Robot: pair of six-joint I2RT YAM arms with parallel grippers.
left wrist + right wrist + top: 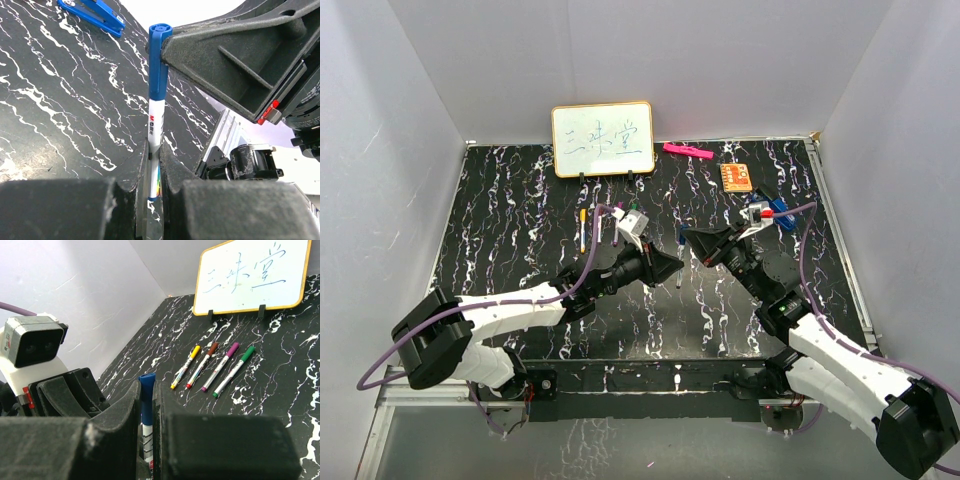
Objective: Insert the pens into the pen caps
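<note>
A white-barrelled pen (154, 120) stands between the fingers of my left gripper (154, 150), which is shut on its lower barrel. A blue pen cap (159, 60) sits on the pen's upper end, and my right gripper (148, 387) is shut on that cap (147, 400). In the top view the left gripper (670, 268) and the right gripper (693, 241) meet tip to tip over the middle of the table. On the table lie several capped pens side by side: yellow (185, 367), brown (201, 365), magenta (220, 366) and green (233, 371).
A small whiteboard (603, 139) stands at the back. To its right lie a pink marker (687, 151) and an orange card (736, 177). A blue clip-like object (92, 12) lies beyond the right arm. White walls close in the black marbled table (500, 210).
</note>
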